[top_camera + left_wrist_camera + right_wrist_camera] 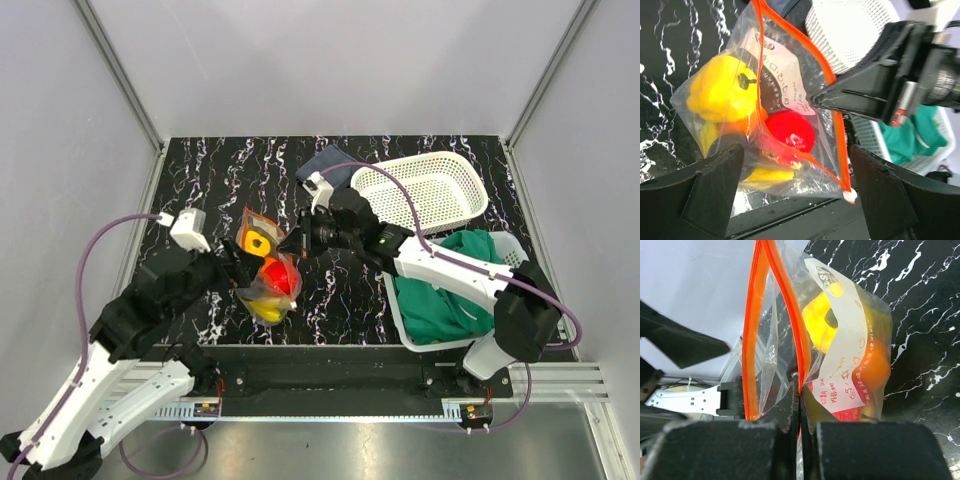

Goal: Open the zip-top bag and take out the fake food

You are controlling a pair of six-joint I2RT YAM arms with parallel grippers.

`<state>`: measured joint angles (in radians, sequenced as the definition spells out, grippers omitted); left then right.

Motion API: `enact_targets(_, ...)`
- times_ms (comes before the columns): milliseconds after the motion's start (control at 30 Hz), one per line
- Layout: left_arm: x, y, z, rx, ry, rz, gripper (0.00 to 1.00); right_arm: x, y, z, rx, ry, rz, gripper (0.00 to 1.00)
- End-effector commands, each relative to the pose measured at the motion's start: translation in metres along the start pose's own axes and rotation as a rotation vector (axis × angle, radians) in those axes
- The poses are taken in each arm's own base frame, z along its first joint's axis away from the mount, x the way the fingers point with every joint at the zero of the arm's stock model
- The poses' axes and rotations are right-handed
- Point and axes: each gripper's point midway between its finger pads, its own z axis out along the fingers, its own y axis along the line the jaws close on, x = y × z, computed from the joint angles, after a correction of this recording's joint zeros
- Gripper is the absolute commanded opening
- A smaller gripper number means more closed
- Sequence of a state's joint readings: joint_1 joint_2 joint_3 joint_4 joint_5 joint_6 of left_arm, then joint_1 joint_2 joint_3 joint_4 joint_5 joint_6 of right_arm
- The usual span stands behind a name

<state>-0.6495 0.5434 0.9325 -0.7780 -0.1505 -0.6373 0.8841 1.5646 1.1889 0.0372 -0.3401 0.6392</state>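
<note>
White basket (441, 160) right of zip-top bag (266, 268)

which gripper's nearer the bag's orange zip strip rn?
Right. The right gripper is shut on the zip strip, pinching it. The left gripper is open, its fingers spread either side of the zip-top bag.

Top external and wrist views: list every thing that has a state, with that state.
zip-top bag: zip parted, mouth open
fake food: inside the bag
right gripper: shut on one zip lip
left gripper: open, fingers astride the bag
white basket: upright, empty
green cloth: crumpled
</note>
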Motion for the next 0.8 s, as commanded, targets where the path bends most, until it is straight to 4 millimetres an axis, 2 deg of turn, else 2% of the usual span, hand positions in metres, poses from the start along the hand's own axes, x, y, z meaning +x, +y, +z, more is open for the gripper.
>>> enact_targets(0, 0.008, 0.008, 0.02, -0.075, 0.06, 0.023, 0.88, -0.03, 0.035, -0.006, -0.065, -0.118, -0.009, 0.0)
enact_targets(200, 0.003, 0.027, 0.038, -0.207, 0.057, 0.064, 0.83, -0.029, 0.038, -0.011, -0.069, -0.122, -0.018, 0.0)
enact_targets(300, 0.006, 0.034, 0.045, -0.248, 0.072, 0.084, 0.71, -0.029, 0.038, -0.016, -0.067, -0.127, -0.04, 0.0)
enact_targets(367, 0.005, 0.038, 0.047, -0.274, 0.069, 0.103, 0.51, -0.028, 0.037, -0.018, -0.062, -0.125, -0.054, 0.0)
enact_targets(433, 0.002, 0.039, 0.048, -0.285, 0.065, 0.115, 0.4, -0.025, 0.034, -0.019, -0.054, -0.118, -0.077, 0.0)
enact_targets(533, -0.005, 0.033, 0.045, -0.264, 0.054, 0.136, 0.07, -0.02, 0.027, -0.021, -0.035, -0.111, -0.105, 0.0)
enact_targets(567, -0.007, 0.031, 0.044, -0.253, 0.051, 0.138, 0.0, -0.019, 0.026, -0.023, -0.029, -0.108, -0.112, 0.0)
enact_targets(767, -0.026, 0.003, 0.022, -0.108, -0.015, 0.115, 0.0, -0.007, -0.013, -0.029, 0.141, -0.049, -0.229, 0.01)
